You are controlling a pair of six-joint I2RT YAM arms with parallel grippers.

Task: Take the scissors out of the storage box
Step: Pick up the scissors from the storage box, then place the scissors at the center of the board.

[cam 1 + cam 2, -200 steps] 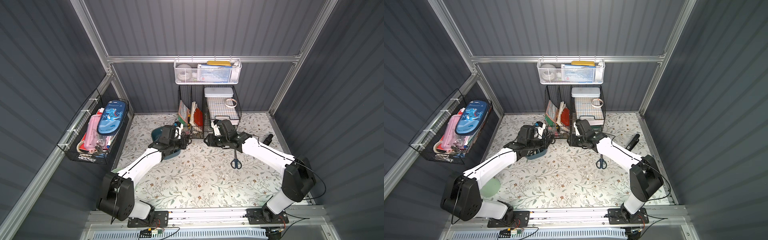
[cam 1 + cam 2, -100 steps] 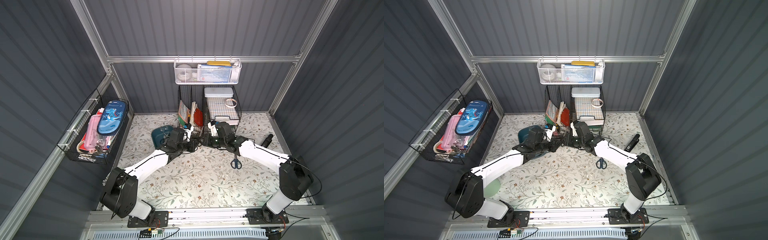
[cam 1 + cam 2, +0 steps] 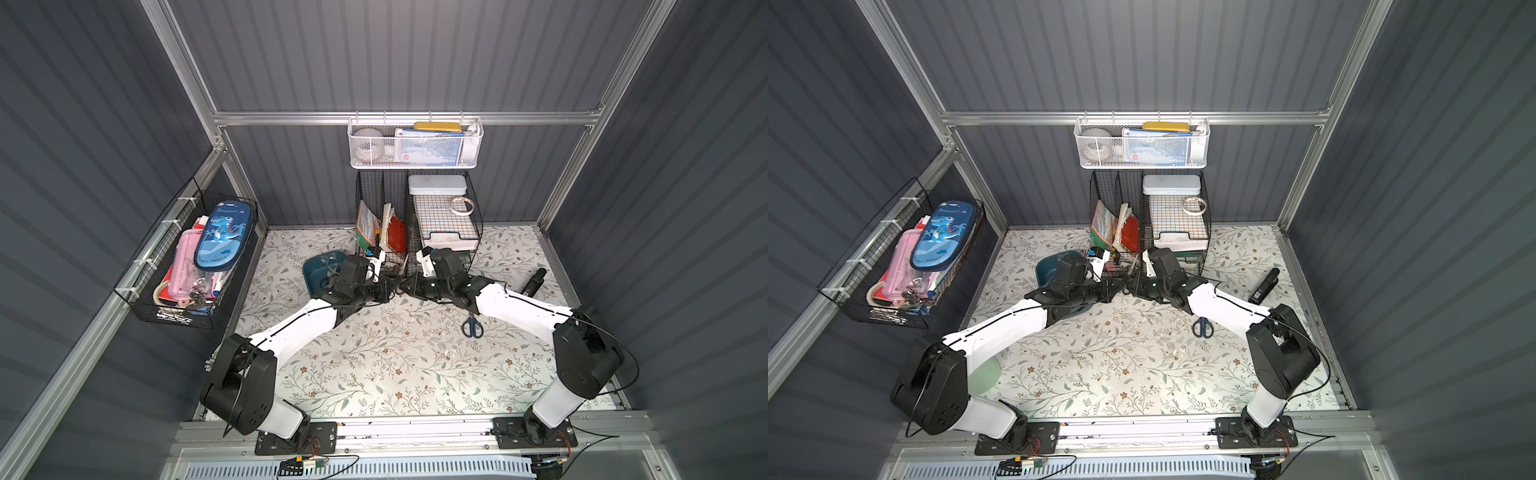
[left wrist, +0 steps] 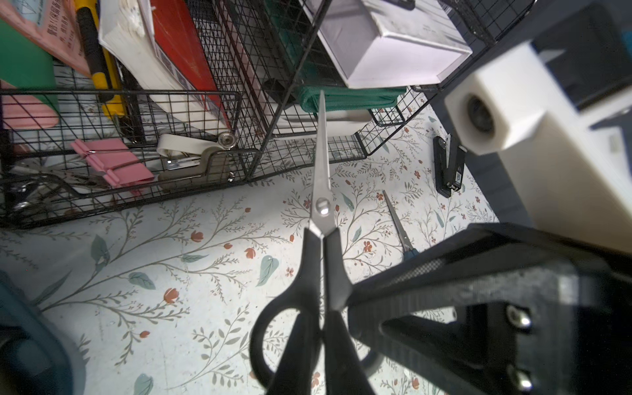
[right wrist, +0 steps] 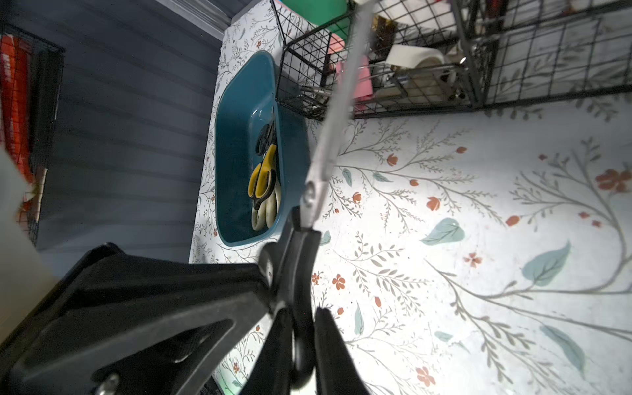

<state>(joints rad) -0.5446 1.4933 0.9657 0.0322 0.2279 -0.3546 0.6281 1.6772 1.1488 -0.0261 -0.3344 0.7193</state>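
Left claw (image 3: 391, 289): pressed together on the handle loops of the black-handled scissors (image 4: 321, 212). Right claw (image 3: 406, 286): pinching the same handles from the opposite side. The two claws meet tip to tip.

Blades closed, tip pointing toward the black wire baskets (image 3: 415, 216). The pair appears clear of the table (image 3: 395, 361).

Storage box (image 5: 239, 136): on the table beside the left wrist, just beside the corner of the left-hand basket. The left arm partly covers it in both top views.

In the box:
- yellow-and-black-handled scissors (image 5: 262, 178), lying over the cream-handled scissors (image 5: 270, 208)
- a dark-handled pair (image 5: 266, 135) further along, detail unclear

Blue-handled scissors (image 3: 472, 326): flat on the table by the right forearm, well apart from the box.

Black stapler (image 3: 534, 282): near the table's right edge.
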